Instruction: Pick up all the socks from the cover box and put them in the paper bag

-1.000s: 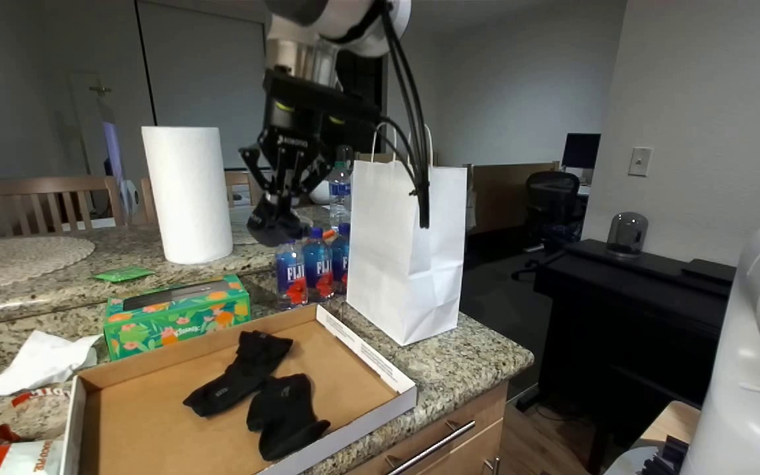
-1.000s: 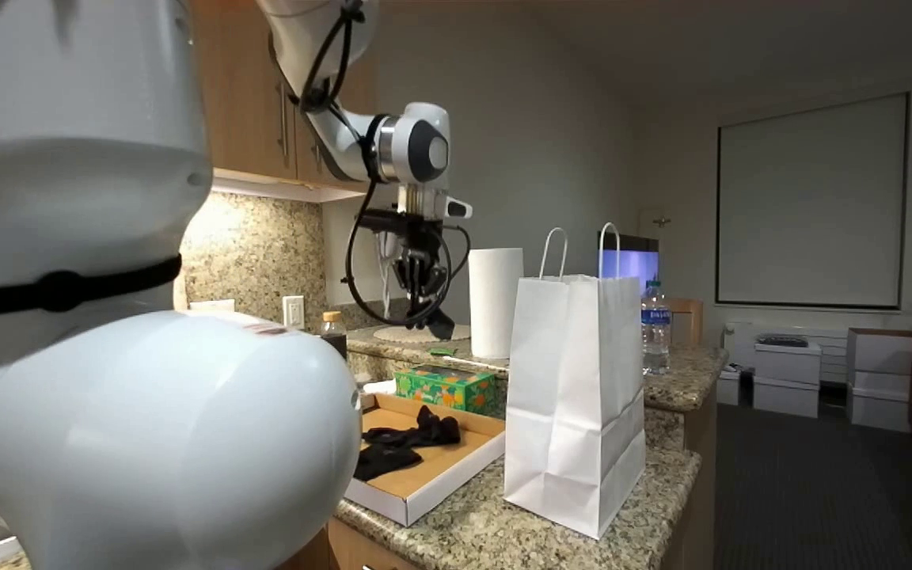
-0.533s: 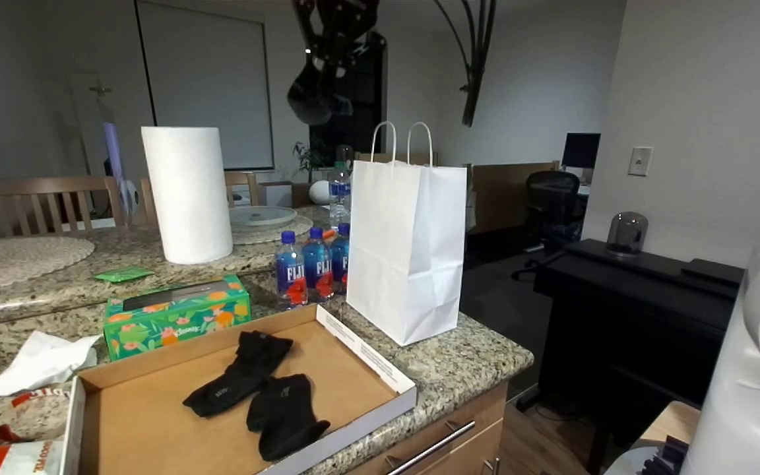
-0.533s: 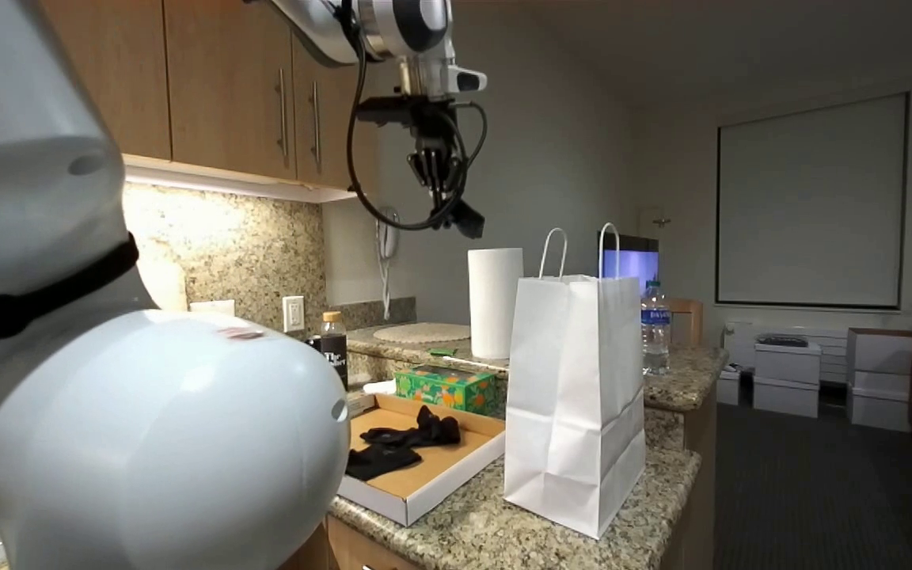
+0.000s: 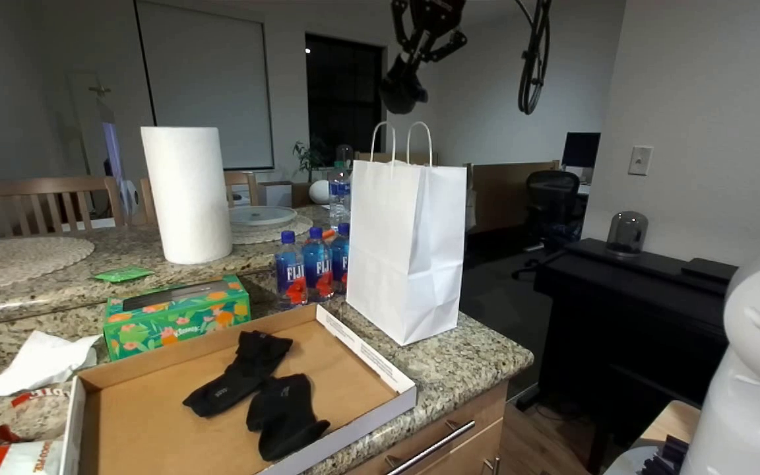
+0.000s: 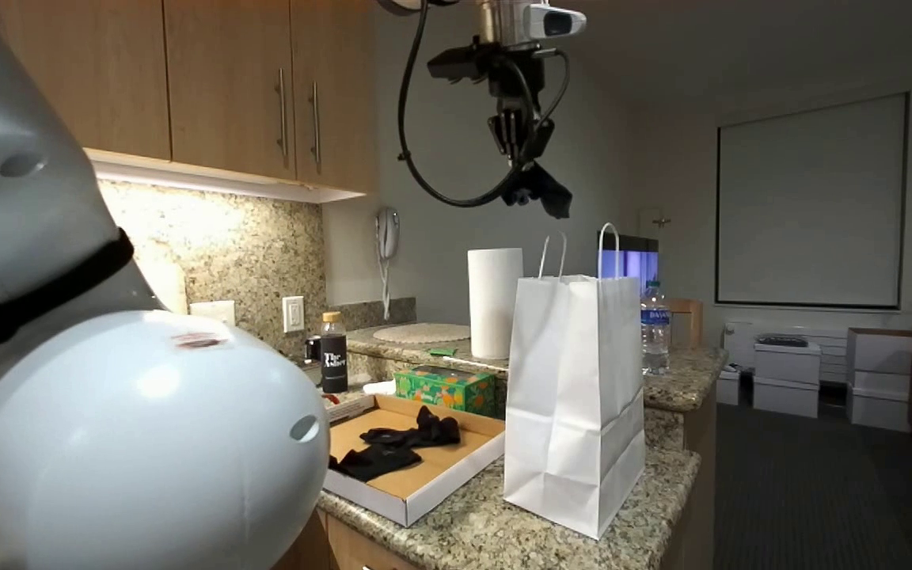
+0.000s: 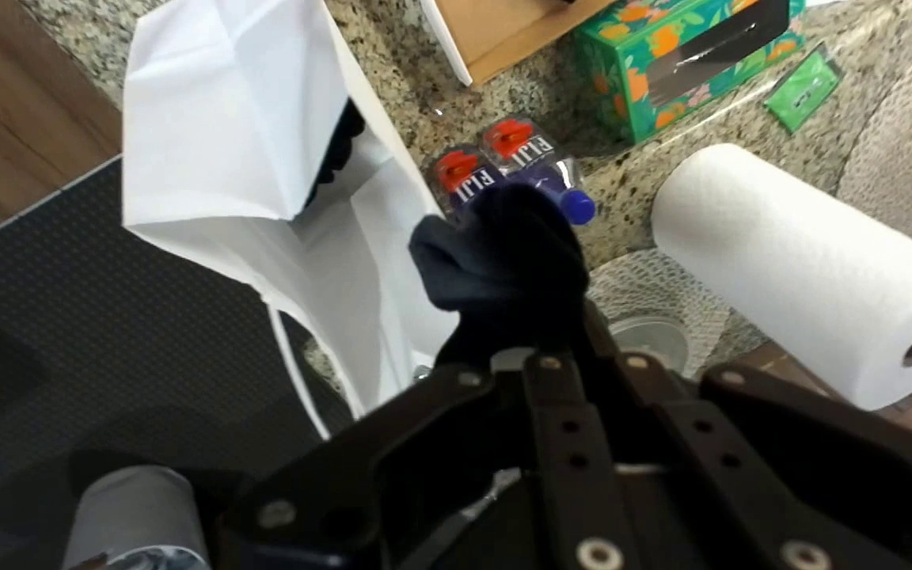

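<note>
Clenched on a black sock [image 6: 539, 188], the end effector [image 5: 411, 61] hovers above the paper bag [image 6: 555, 388], standing upright on the tabletop [image 5: 466, 359]; in an exterior view the sock's free end droops toward 4 o'clock. In the wrist view the bag's mouth [image 7: 369, 261] lies at about 10 o'clock from the end effector, so the coming move likely wants a shift that way, then a drop clear of the loop handles [image 7: 293, 369]. Toward the end effector's 7 o'clock in both exterior views, two more socks [image 5: 245, 373] lie in the cover box [image 5: 149, 422].
</note>
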Available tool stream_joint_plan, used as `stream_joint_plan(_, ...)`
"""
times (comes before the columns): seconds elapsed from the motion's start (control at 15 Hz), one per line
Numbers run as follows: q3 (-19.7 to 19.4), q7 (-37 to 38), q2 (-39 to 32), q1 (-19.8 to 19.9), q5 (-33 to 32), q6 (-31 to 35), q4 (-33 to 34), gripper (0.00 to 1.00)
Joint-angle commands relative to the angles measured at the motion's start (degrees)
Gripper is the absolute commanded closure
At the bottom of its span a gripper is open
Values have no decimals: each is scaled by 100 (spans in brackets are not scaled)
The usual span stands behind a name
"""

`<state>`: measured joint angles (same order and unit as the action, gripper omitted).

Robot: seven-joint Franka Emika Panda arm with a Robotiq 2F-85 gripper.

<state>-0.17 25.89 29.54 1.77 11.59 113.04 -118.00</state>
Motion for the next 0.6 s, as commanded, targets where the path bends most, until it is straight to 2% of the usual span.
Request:
stream_joint_plan(0.0,-219,95,-129,301,296,-59,-204,93)
stream_joint_plan(0.27,-257,138,-393,429,414,-33,-270,93)
stream_joint_plan(0.53,-20,541,-588,497,153,4,-178,93)
